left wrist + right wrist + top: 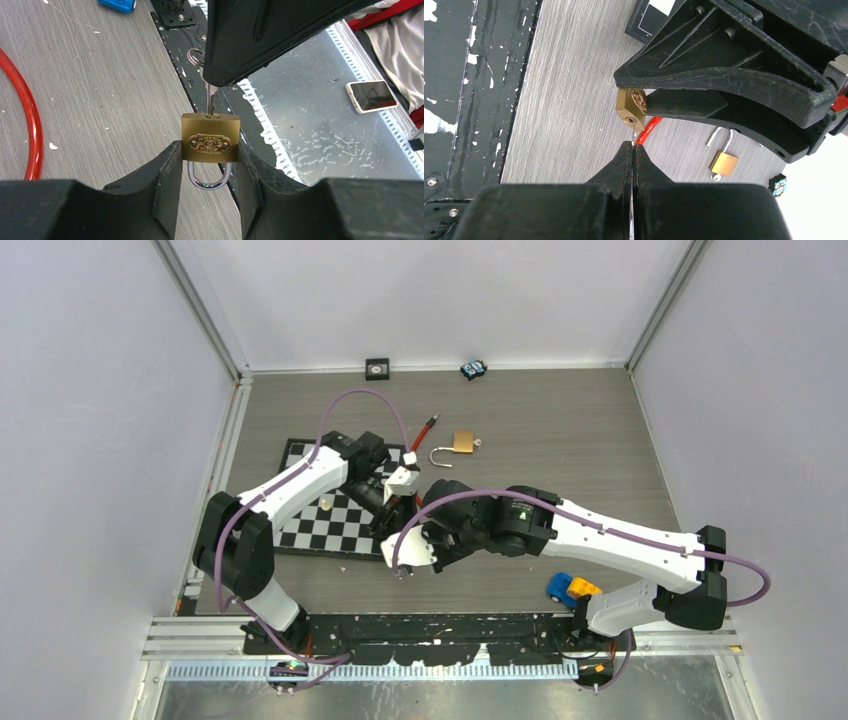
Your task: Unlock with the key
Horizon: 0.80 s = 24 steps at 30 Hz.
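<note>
My left gripper (pixel 210 157) is shut on a small brass padlock (pixel 210 144), keyhole end pointing away, its silver shackle (pixel 210 180) closed and lying between the jaws. My right gripper (pixel 632 145) is shut on a silver key (pixel 209 102). The key's blade runs into the padlock's keyhole (pixel 630 120). The key ring (pixel 196 55) shows behind the right finger. In the top view the two grippers meet above the table's front middle (pixel 395 525), and the padlock and key are hidden there.
A second brass padlock (pixel 462 443) lies open on the table further back, also in the right wrist view (pixel 724 162). A chessboard (pixel 330 520) lies at left, a red cable (pixel 30 115) on the table, a blue-yellow toy (pixel 572 588) at front right.
</note>
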{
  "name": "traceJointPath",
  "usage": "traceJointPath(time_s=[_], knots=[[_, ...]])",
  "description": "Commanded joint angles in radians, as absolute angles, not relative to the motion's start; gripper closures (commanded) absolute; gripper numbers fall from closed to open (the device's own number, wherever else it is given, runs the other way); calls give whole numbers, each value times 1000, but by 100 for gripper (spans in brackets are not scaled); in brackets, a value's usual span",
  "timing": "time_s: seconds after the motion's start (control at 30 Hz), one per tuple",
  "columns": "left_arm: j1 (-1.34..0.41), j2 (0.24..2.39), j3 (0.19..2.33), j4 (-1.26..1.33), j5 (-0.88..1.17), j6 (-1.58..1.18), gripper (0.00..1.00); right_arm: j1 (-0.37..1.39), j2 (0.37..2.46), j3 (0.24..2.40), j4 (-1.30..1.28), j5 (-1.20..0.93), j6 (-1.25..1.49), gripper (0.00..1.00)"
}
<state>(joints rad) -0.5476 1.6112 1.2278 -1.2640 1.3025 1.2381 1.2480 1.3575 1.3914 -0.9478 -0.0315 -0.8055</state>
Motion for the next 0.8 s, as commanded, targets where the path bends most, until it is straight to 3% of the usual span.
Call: traceJointPath(time_s=[0.0,0.77], knots=[[-543,1599,1253,-1239,1339,1217,100,1256,1356,1439,-923,-29,-792,99],[-543,1586,1239,-1237,1346,1223,100,1264,1345,1395,-919,-3,-819,99]])
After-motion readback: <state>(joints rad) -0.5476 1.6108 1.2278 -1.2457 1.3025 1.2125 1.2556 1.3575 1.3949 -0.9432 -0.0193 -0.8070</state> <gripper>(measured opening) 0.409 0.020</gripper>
